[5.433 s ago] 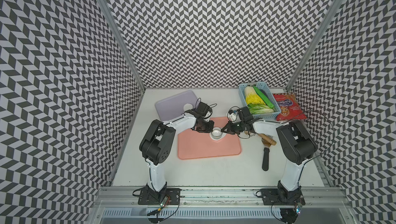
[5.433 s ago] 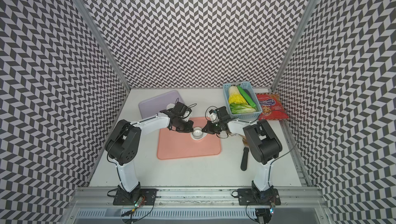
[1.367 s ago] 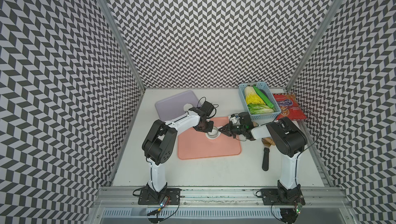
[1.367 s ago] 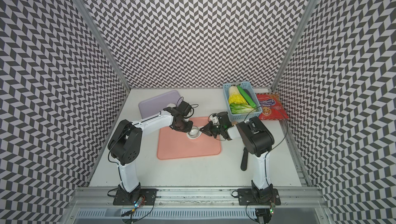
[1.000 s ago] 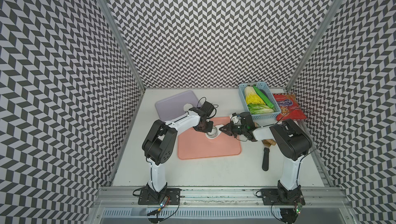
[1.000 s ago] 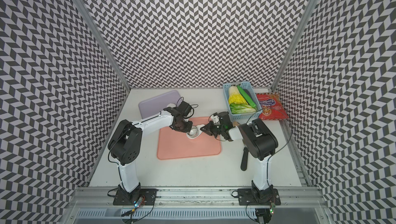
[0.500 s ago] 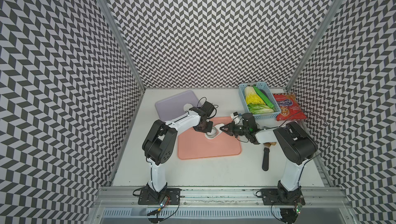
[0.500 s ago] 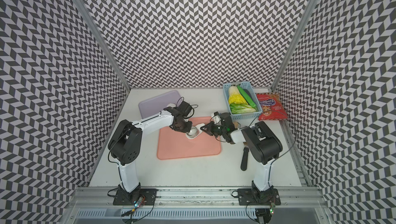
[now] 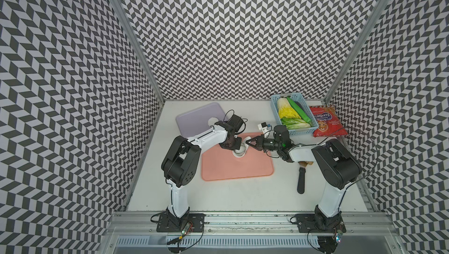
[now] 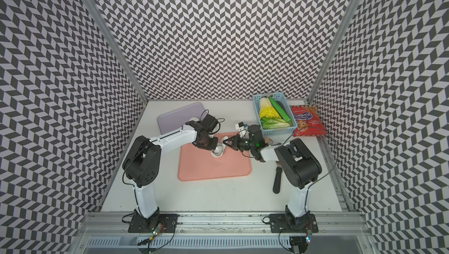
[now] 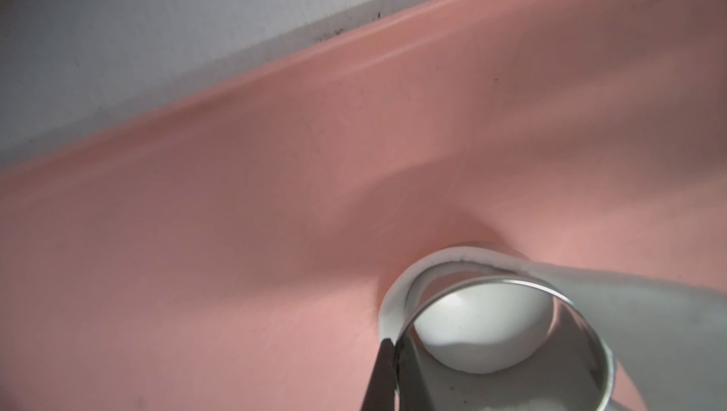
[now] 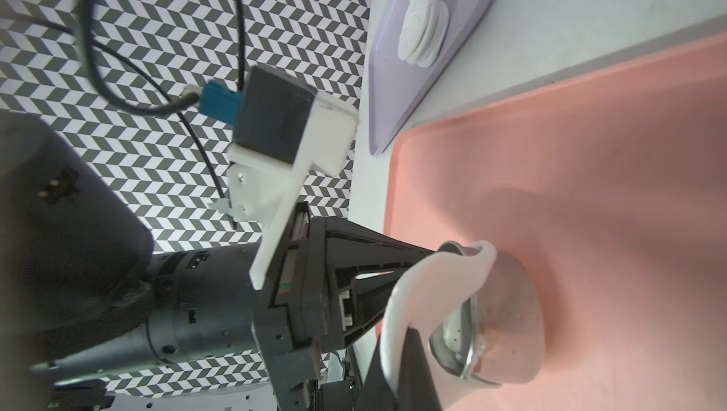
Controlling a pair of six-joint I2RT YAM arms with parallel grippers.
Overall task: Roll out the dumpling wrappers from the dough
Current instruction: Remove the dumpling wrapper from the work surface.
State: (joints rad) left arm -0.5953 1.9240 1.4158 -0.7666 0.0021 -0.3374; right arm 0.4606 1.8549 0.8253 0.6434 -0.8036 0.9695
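Held the ring cutter (image 12: 452,336) in clamped left jaws at 12 o'clock of the pink board (image 9: 238,167). Pinched the dough (image 12: 432,283) around its outside in right jaws. Saw dumpling wrappers (image 12: 425,27) stacked on purple tray (image 9: 194,119), 10 o'clock.

- White table (image 9: 230,196): flat top, patterned walls on 3 sides.
- Pink mat (image 9: 238,170): centre, lying flat.
- Lilac tray (image 9: 194,116): back left, just beside mat's far corner.
- Blue basket (image 9: 300,132): back right.
- Red snack bag (image 9: 326,123): just beside basket, by right wall.
- Black-handled tool (image 9: 301,182): right of mat, apart from it, handle twd front.
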